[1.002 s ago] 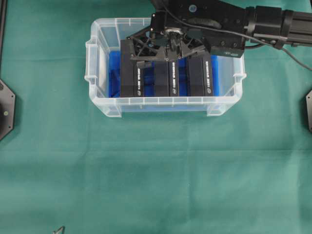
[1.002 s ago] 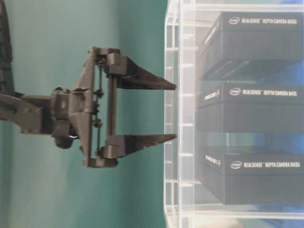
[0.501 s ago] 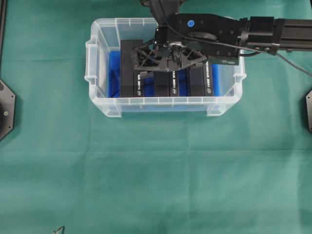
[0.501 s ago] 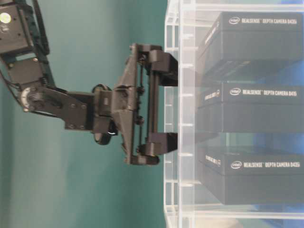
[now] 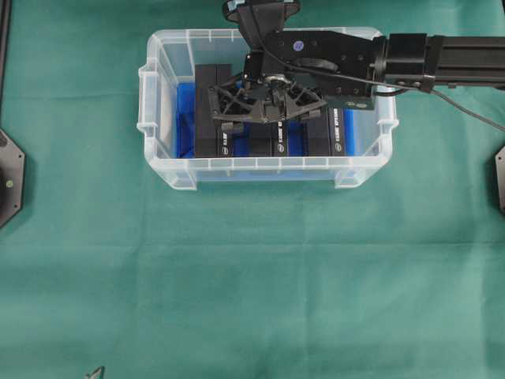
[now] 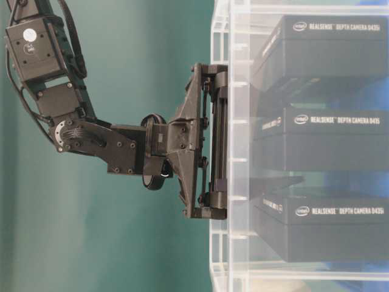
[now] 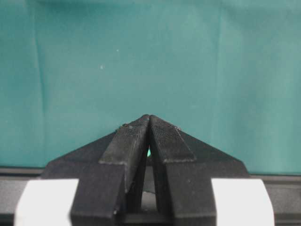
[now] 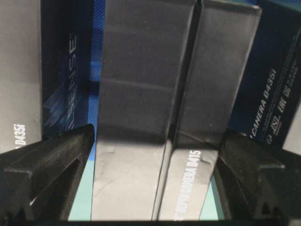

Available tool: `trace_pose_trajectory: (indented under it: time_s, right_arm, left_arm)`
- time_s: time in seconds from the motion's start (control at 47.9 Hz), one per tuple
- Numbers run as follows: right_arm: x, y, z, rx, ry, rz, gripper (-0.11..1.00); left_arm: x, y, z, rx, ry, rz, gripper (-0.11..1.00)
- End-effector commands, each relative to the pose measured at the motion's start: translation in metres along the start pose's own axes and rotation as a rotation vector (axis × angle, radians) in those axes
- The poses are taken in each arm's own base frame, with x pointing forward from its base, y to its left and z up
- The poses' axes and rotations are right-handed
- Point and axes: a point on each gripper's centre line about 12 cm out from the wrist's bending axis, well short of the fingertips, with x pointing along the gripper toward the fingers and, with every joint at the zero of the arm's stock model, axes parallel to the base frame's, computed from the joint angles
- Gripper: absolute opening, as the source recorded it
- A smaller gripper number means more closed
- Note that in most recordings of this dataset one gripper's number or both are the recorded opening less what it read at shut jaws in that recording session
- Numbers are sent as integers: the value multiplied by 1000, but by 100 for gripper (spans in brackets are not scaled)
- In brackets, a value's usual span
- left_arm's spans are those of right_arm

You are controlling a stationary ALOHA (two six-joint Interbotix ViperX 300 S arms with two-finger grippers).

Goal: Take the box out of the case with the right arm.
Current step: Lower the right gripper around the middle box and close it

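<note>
The case [image 5: 170,170] is a clear plastic tub with a blue floor, standing at the back of the green cloth. Three black boxes stand side by side in it. My right gripper [image 5: 270,118] is open and reaches down into the case over the middle box [image 5: 272,144]. In the right wrist view the middle box [image 8: 155,117] lies between the two black fingers [image 8: 51,160], and I cannot tell whether either finger touches it. From table level the fingers show only dimly through the case wall [image 6: 222,267]. The left gripper [image 7: 149,120] is shut on nothing over bare cloth.
A left box [image 5: 207,134] and a right box [image 5: 330,138] flank the middle one with narrow blue gaps between them. The right arm's links [image 5: 442,59] run over the case's right rim. Black plates sit at the left [image 5: 9,174] and right [image 5: 499,178] table edges.
The right gripper has come down from above the case rim into the case, its open fingers now on either side of the middle box. The boxes have not moved.
</note>
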Motion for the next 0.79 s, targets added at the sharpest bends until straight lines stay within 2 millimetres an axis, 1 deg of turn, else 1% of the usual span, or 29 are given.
trace_pose_trajectory:
  time_s: [0.0, 0.313, 0.396, 0.459, 0.563, 0.772]
  right_arm:
    - [-13, 3, -1, 6, -2, 37, 93]
    - [-13, 3, -1, 13, 4, 38, 93]
    - [-13, 3, -2, 15, 6, 30, 91]
    - [-14, 2, -2, 22, 7, 21, 86]
    - [-13, -2, -2, 39, 6, -4, 65]
    - [-14, 2, -1, 43, -3, 24, 65]
  left_arm:
    - [-7, 1, 5, -3, -25, 2, 0]
    - [-7, 1, 5, -3, -26, 2, 0]
    - [-7, 1, 5, -2, -26, 2, 0]
    - [-7, 1, 5, -2, -25, 2, 0]
    - [-7, 1, 5, -2, -26, 2, 0]
    - [-7, 1, 6, -2, -28, 2, 0]
